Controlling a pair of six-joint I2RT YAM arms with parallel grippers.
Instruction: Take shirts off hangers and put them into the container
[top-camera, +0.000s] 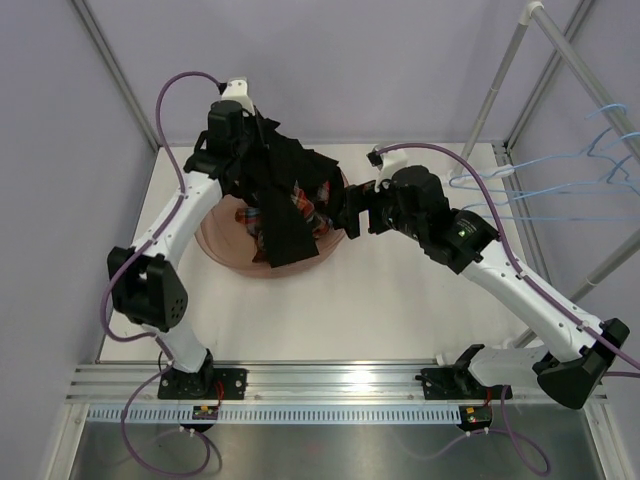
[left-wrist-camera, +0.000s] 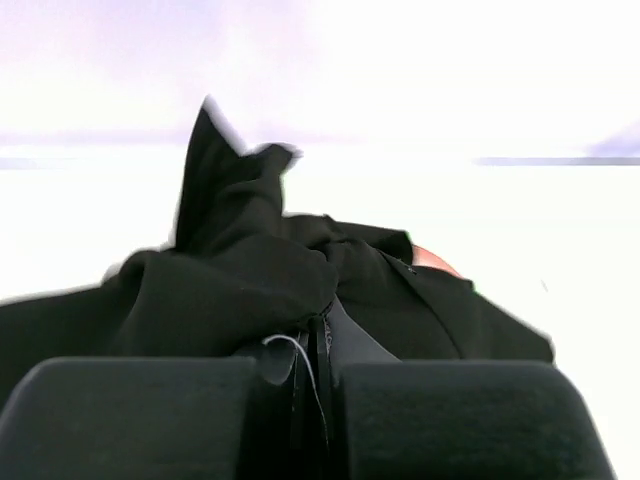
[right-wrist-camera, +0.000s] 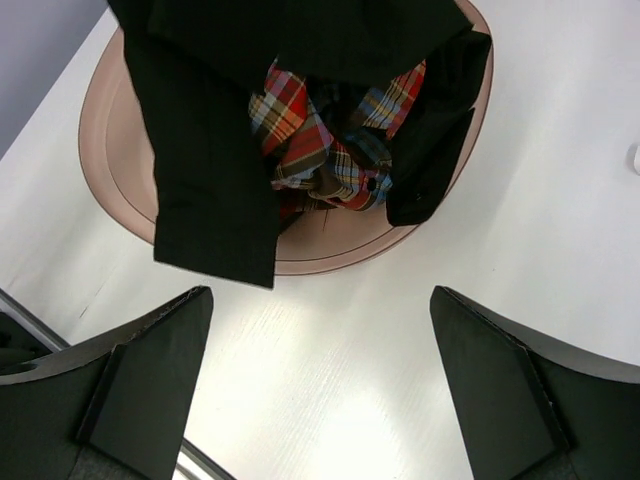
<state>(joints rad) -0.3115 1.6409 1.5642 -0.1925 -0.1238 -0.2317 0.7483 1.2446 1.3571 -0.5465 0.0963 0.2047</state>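
**A:** What is around the tub (top-camera: 212, 240)?

**B:** It sits on the white bench (top-camera: 400, 300), toward the far left. A white rack (top-camera: 508, 80) stands at the right edge with pale-blue hangers (top-camera: 605, 160) hung on it, well apart from the tub. There are at least two, but I cannot count them surely.

**A:** Anything in the way?

**B:** The black shirt (top-camera: 285, 205) drapes over the tub and past its near rim. It covers part of the plaid shirt (right-wrist-camera: 322, 140) lying inside. Two shirts, one tub.

**A:** And the fingers?

**B:** The left fingers (left-wrist-camera: 318, 400) are clamped on the black shirt, above the tub. The right fingers (top-camera: 352, 215) gape wide, holding nothing, just beside the tub's right rim.
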